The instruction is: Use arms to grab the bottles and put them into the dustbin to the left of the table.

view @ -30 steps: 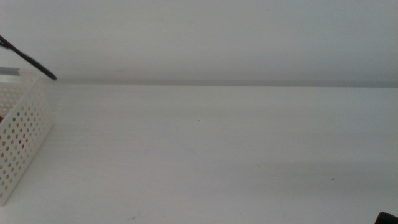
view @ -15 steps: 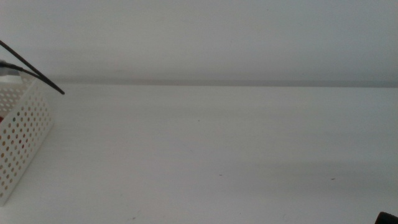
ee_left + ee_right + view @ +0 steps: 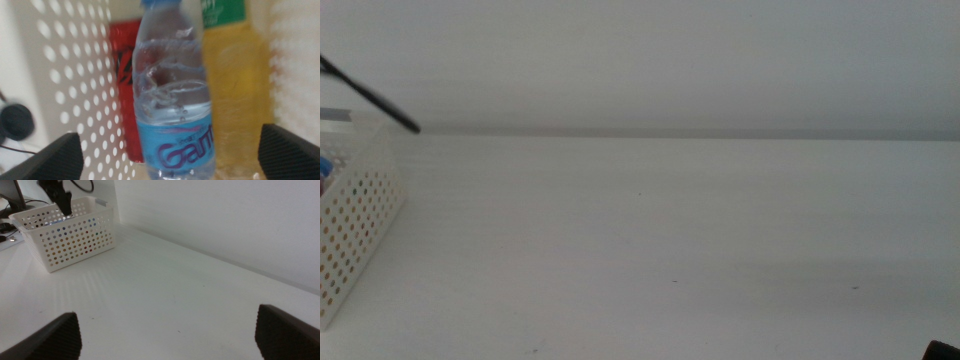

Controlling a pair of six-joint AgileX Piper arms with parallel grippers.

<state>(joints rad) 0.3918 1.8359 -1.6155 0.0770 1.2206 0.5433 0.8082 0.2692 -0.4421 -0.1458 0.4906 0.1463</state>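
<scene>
In the left wrist view my left gripper (image 3: 170, 145) is open above the white perforated dustbin (image 3: 75, 75), its jaws wide apart and touching nothing. Between them the clear water bottle (image 3: 172, 100) with its blue label is blurred and free inside the bin. The red soda can (image 3: 125, 75) and the yellow juice bottle (image 3: 235, 95) lie beside it in the bin. In the middle view the dustbin (image 3: 355, 220) is at the left edge, with a bit of blue behind its wall. My right gripper (image 3: 167, 325) is open and empty over the white table (image 3: 670, 230).
A thin black cable (image 3: 370, 95) of the left arm crosses above the bin. The right wrist view shows the dustbin (image 3: 70, 240) at the far end of the table with the left gripper (image 3: 57, 197) over it. A pale wall stands behind the table.
A blue patch has appeared behind the bin's wall in the middle view, where only red showed before. The left arm's cable has shifted slightly above the bin.
</scene>
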